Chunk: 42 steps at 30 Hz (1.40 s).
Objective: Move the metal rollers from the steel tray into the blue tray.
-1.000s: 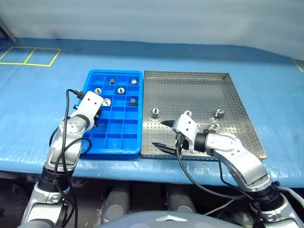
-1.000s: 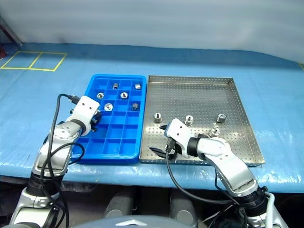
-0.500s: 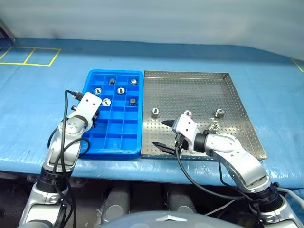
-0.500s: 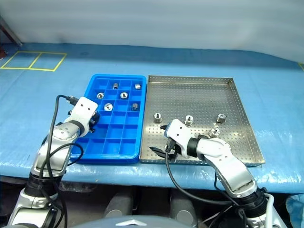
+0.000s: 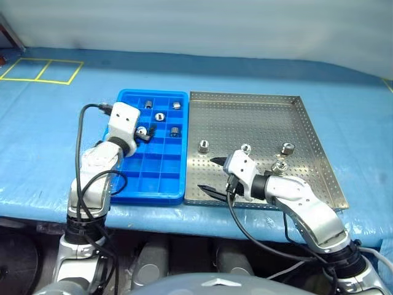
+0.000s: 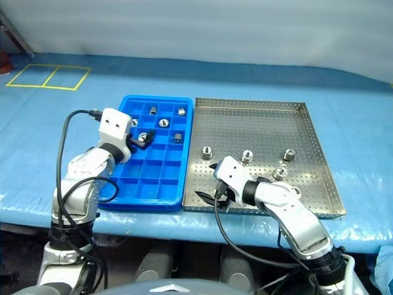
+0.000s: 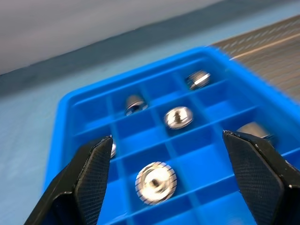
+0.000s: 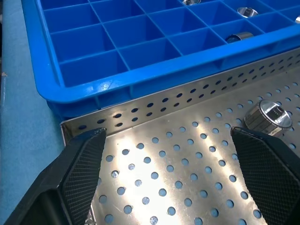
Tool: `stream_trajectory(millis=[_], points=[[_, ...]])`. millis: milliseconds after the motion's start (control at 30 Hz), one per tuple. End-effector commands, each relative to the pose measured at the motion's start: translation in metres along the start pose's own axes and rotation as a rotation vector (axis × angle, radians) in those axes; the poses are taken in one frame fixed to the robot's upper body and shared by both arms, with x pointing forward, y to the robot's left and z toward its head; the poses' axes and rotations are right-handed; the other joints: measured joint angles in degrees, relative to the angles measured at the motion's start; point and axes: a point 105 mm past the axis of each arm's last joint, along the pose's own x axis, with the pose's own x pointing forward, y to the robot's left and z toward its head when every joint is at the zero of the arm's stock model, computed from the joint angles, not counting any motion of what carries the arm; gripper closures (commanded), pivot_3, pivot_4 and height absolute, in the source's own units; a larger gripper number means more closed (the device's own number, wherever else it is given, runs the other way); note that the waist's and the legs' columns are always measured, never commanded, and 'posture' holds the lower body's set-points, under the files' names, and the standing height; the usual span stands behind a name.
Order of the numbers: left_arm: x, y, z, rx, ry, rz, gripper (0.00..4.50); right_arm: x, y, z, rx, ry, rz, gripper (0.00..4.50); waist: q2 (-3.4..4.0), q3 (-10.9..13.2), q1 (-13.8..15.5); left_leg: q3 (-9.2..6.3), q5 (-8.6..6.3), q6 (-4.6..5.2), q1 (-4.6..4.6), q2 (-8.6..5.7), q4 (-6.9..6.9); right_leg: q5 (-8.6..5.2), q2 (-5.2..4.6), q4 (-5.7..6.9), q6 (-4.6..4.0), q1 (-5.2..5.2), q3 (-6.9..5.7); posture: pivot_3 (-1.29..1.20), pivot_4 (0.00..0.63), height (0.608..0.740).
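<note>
hovering over the blue tray (image 5: 150,184), left pincer (image 5: 146,133) spread; right pincer (image 5: 209,174) spread above steel tray (image 5: 258,117)

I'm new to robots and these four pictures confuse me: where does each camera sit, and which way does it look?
Head views: forward and down over both arms at the blue tray and steel tray.
Left wrist view: along the open left gripper at rollers in compartments.
Right wrist view: along the open right gripper across the steel tray.
Shared: both wrist views show the blue tray.

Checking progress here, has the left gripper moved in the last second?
Yes. The left gripper has shifted toward the blue tray's far end, over the filled compartments.
</note>
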Motion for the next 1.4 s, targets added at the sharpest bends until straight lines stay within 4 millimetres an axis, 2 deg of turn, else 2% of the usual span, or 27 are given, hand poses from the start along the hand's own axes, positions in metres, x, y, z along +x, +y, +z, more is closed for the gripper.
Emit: stream_trajectory(millis=[33, 100, 367, 533, 900, 1000, 1167, 1367, 1400], points=[[0.013, -0.046, 0.023, 0.121, -0.053, -0.285, 0.41, -0.009, -0.003, 0.012, -0.029, -0.037, -0.046, 0.00, 0.00, 0.00, -0.19, 0.01, 0.00, 0.00, 0.01, 0.00, 0.00, 0.00, 0.01, 0.01, 0.01, 0.01, 0.01, 0.04, 0.150, 0.740], [0.024, -0.054, 0.015, 0.211, 0.009, -0.343, 0.41, -0.010, -0.003, 0.011, -0.025, -0.034, -0.060, 0.00, 0.01, -0.02, -0.74, 0.03, 0.00, 0.00, 0.05, 0.00, 0.02, -0.01, 0.03, 0.01, 0.01, 0.04, 0.03, 0.01, 0.150, 0.740], [0.059, -0.058, -0.010, 0.417, 0.192, -0.399, 0.41, -0.015, 0.000, 0.008, 0.000, -0.045, -0.126, 0.00, 0.02, -0.02, -3.79, 0.03, 0.00, 0.00, 0.05, 0.05, -0.03, -0.01, 0.12, 0.03, 0.02, -0.01, 0.07, -0.08, 0.150, 0.740], [0.074, -0.058, -0.024, 0.432, 0.254, -0.409, 0.41, -0.016, 0.000, 0.007, 0.007, -0.052, -0.158, 0.00, 0.01, -0.02, -4.96, 0.03, 0.00, 0.01, 0.02, 0.04, -0.02, 0.00, 0.12, 0.02, 0.04, -0.03, 0.09, -0.11, 0.150, 0.740], [0.077, -0.051, -0.056, 0.505, 0.394, -0.383, 0.41, -0.019, -0.001, 0.007, 0.001, -0.052, -0.179, 0.00, 0.03, -0.03, -6.38, 0.06, 0.00, 0.01, 0.10, 0.07, -0.02, 0.02, 0.16, 0.06, 0.07, 0.00, 0.16, -0.11, 0.150, 0.740], [0.075, -0.048, -0.061, 0.520, 0.417, -0.378, 0.98, -0.018, -0.001, 0.008, -0.001, -0.054, -0.176, 0.00, 0.03, -0.03, -6.65, 0.07, 0.00, 0.01, 0.13, 0.09, -0.02, 0.02, 0.18, 0.08, 0.07, 0.01, 0.18, -0.11, 0.150, 0.740], [0.073, -0.044, -0.064, 0.557, 0.440, -0.375, 2.60, -0.016, -0.001, 0.008, -0.005, -0.056, -0.173, 0.00, 0.04, -0.04, -7.24, 0.07, 0.00, 0.01, 0.15, 0.11, -0.02, 0.02, 0.21, 0.11, 0.07, 0.01, 0.19, -0.09, 0.150, 0.740], [0.073, -0.041, -0.062, 0.562, 0.435, -0.368, 2.60, -0.013, -0.002, 0.009, -0.011, -0.059, -0.170, 0.00, 0.04, -0.04, -7.73, 0.07, 0.00, 0.01, 0.16, 0.13, -0.02, 0.05, 0.23, 0.14, 0.13, 0.00, 0.20, -0.09, 0.150, 0.740], [0.073, -0.041, -0.060, 0.549, 0.423, -0.366, 2.78, -0.013, -0.002, 0.009, -0.012, -0.057, -0.170, 0.00, 0.04, -0.04, -7.74, 0.07, 0.00, 0.01, 0.17, 0.13, -0.02, 0.07, 0.23, 0.15, 0.16, 0.00, 0.20, -0.09, 0.150, 0.740]])
